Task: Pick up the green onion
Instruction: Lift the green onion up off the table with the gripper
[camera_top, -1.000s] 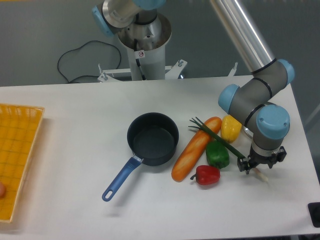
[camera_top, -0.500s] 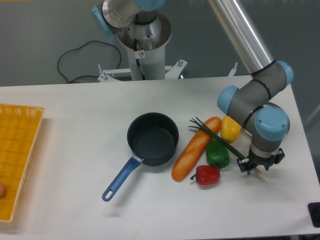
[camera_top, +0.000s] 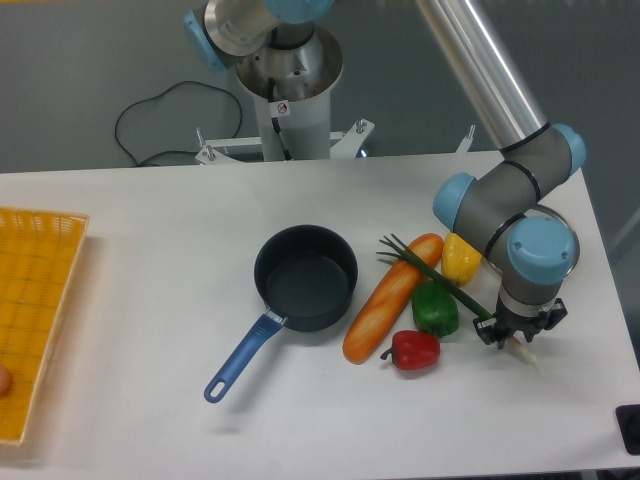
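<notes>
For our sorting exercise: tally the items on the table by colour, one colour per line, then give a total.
Green: 2, green onion, green pepper
Red: 1, red pepper
Yellow: 2, yellow pepper, basket
Orange: 1, bread loaf
Dark blue: 1, pan
Total: 7

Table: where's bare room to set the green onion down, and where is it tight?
Free: the wide stretch between the yellow basket and the pan, plus the front edge below the red pepper. Crowded: around the gripper, where the green onion crosses the baguette beside the green pepper and yellow pepper.
</notes>
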